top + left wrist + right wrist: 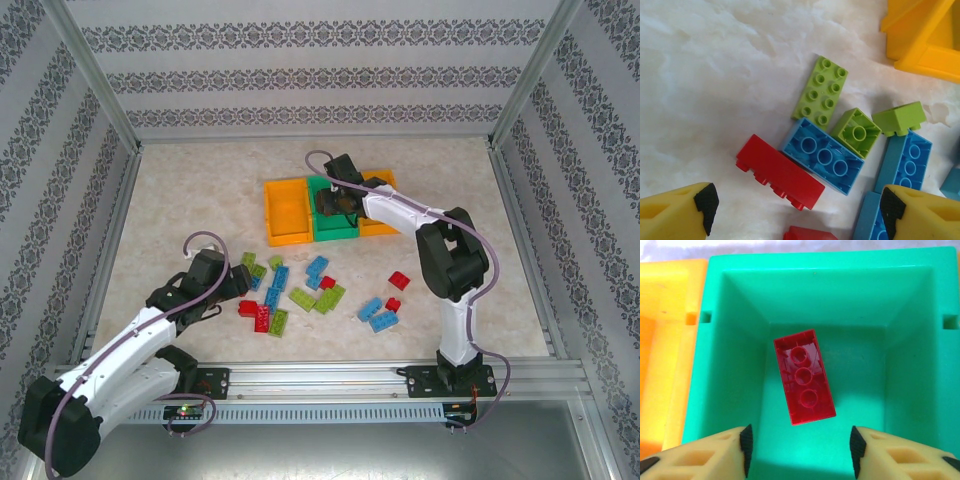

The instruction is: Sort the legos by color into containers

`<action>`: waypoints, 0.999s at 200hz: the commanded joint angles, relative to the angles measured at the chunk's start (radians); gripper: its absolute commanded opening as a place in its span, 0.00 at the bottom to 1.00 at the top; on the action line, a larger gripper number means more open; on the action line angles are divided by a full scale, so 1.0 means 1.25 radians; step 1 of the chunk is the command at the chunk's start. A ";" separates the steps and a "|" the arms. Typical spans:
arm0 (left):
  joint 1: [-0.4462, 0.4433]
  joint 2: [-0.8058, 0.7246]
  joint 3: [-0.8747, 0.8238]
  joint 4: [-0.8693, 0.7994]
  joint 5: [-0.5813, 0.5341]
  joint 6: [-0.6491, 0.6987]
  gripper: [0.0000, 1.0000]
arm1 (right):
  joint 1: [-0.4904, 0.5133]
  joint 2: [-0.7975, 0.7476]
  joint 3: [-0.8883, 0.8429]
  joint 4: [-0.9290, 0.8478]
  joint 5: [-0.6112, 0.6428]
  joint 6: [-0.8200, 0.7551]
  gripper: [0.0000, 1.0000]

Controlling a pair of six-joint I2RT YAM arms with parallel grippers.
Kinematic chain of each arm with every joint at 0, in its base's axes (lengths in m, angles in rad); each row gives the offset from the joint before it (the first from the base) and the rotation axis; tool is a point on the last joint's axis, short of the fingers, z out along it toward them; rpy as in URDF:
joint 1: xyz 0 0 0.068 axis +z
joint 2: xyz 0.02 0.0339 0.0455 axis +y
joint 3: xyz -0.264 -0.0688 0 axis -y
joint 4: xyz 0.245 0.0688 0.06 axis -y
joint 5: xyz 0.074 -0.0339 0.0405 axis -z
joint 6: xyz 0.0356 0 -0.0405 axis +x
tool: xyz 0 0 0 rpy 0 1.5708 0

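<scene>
Seen from above, the right arm hid most of the green plastic bin [335, 234] and part of the right orange plastic bin [378, 228]. The left orange plastic bin [285, 212] was in full view. The right gripper [799, 450] was over the green bin with jaws spread and empty. A red studded plastic brick [804, 384] was inside, hollow side up, clear of the walls. The left gripper [797, 205], jaws wide and empty, was above loose red, blue and lime plastic bricks [280, 277]. A second red brick [809, 233] was cut off by the frame edge. The beige table [180, 200] was bare to the left of the pile.

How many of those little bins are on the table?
3, joined in a row: left orange bin, green bin in the middle, right orange bin partly hidden by the right arm.
</scene>
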 commanded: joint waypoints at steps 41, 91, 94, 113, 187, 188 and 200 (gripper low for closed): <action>-0.096 0.083 0.077 0.060 0.004 0.071 0.84 | 0.011 -0.157 -0.168 0.094 -0.009 0.026 0.72; -0.217 0.278 0.228 0.130 0.022 0.244 0.84 | 0.008 -0.276 -0.265 0.113 -0.029 0.011 0.80; -0.223 0.295 0.238 0.134 0.026 0.253 0.84 | 0.008 -0.282 -0.270 0.112 -0.026 0.009 0.80; -0.237 0.396 0.295 0.162 0.068 0.286 0.81 | 0.005 -0.317 -0.303 0.109 0.009 0.001 0.82; -0.247 0.632 0.435 0.154 0.165 0.308 0.67 | -0.086 -0.421 -0.449 0.114 -0.011 0.021 0.84; -0.248 0.634 0.436 0.153 0.164 0.309 0.67 | -0.087 -0.422 -0.450 0.114 -0.011 0.021 0.84; -0.254 0.646 0.443 0.154 0.156 0.307 0.67 | -0.096 -0.433 -0.464 0.115 -0.011 0.021 0.84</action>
